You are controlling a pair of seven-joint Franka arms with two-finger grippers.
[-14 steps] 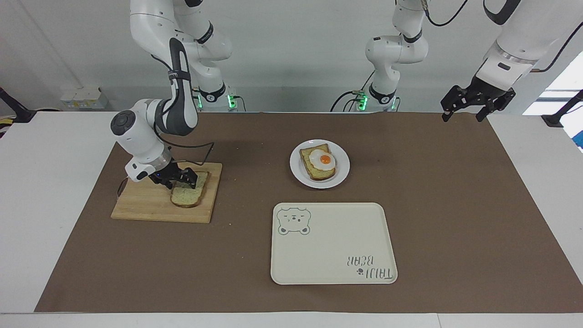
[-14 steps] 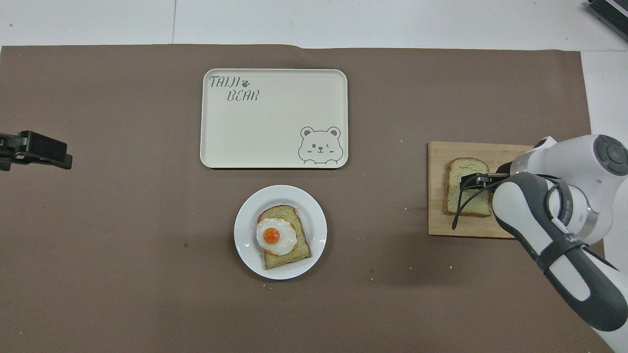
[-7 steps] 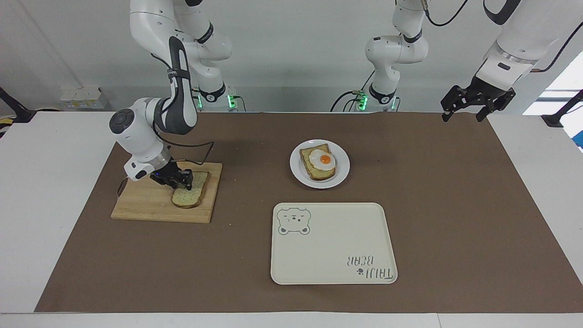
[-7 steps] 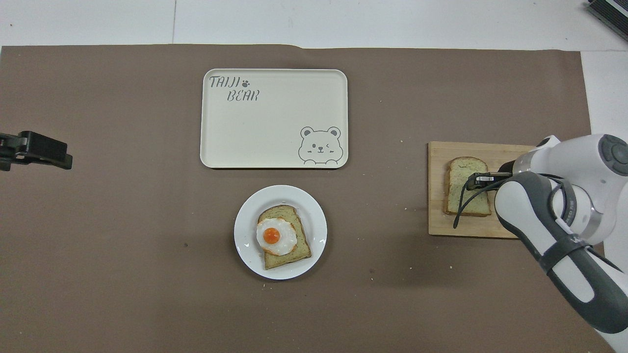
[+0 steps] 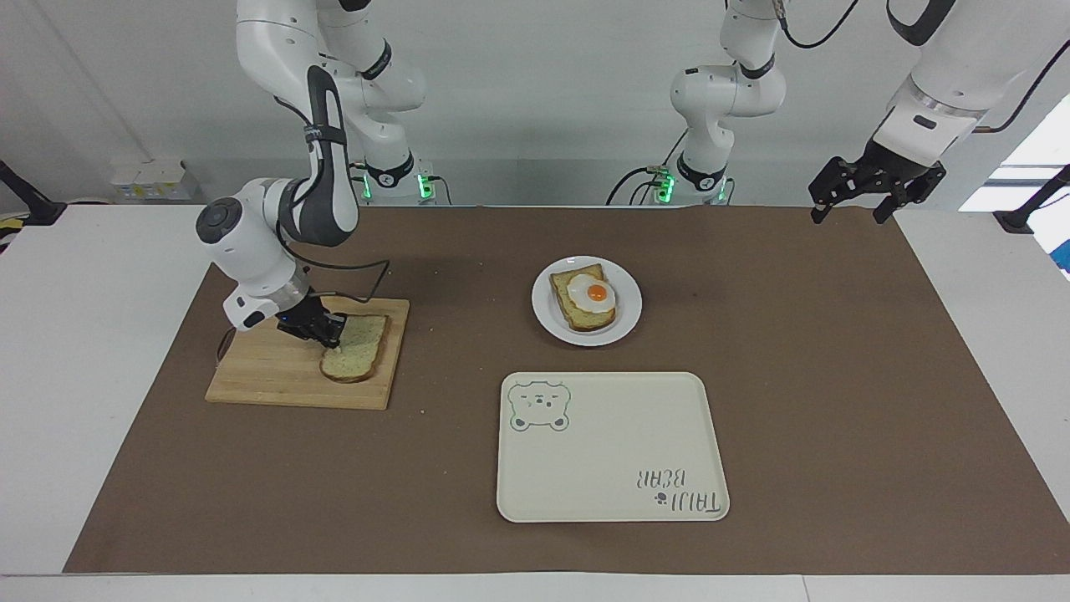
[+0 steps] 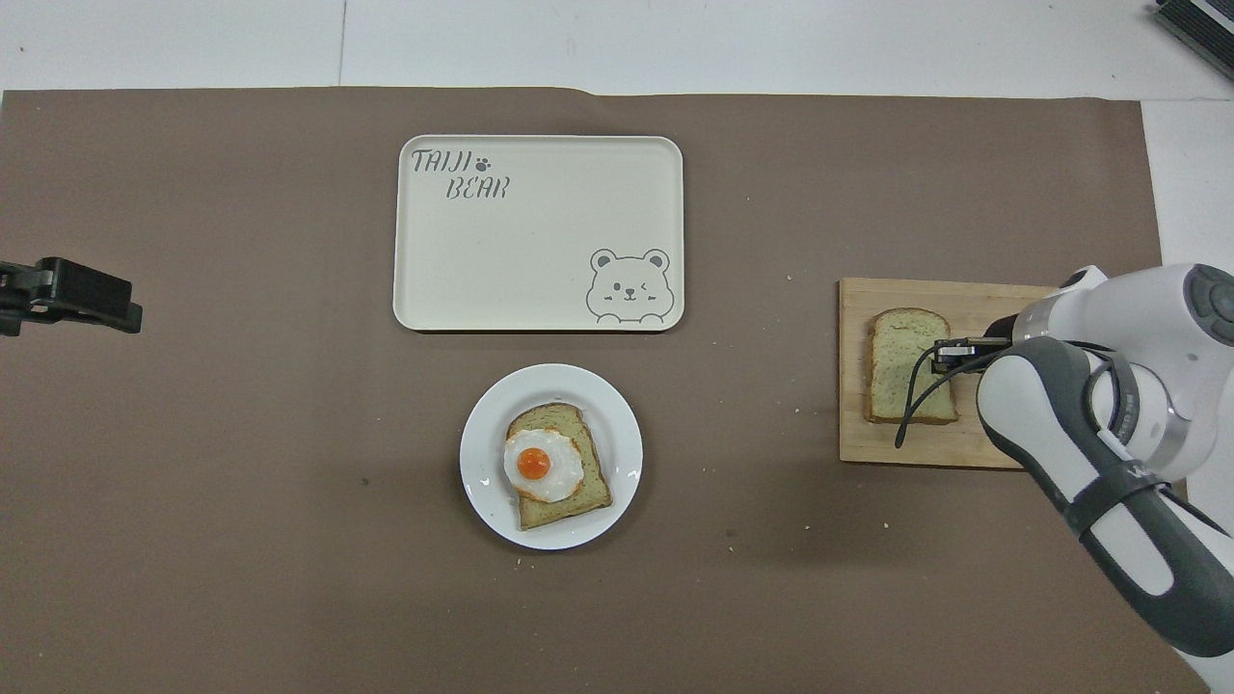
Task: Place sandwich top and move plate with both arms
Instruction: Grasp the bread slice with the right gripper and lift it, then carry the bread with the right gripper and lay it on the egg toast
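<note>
right hand point(image 5: 333, 333): down on the cutting board point(image 5: 276, 376) toward the right arm's end of the worktop point(image 5: 84, 334), fingertips pinched shut on the edge of the sandwich top point(image 5: 355, 355) that's nearest that end. Looks like it's got the crust, and the slice sits a bit skewed on the board, so I'd say the grab has just landed.
left hand point(image 5: 861, 191): parked up in the air over the left arm's end of the worktop, fingers spread wide, nothing in it. Just waiting.
plate point(image 5: 627, 322): small white one, middle of the brown mat point(image 5: 836, 376), well apart from the board. It's carrying the toasted slice point(image 5: 577, 313) with the fried egg point(image 5: 592, 293) on top.
sandwich top: beside the hand gripping it, rounded end pointing away from the robots, flat on the wood as far as I can tell.
tray point(image 5: 669, 410): cream, bear drawing, farther from the robots than the plate and just beside it.
how the bread handles: light and soft I reckon, floppy when held by one edge, so it'll probably droop. Crust is the firm part, good place to pinch; squeezing the crumb would just dent it.
plate handling: stiff, smooth, likely slippery. My guess is each hand takes the rim on its own end so it stays level and the egg doesn't slide.
where we're at: early. Bread isn't on the egg yet, plate untouched.
</note>
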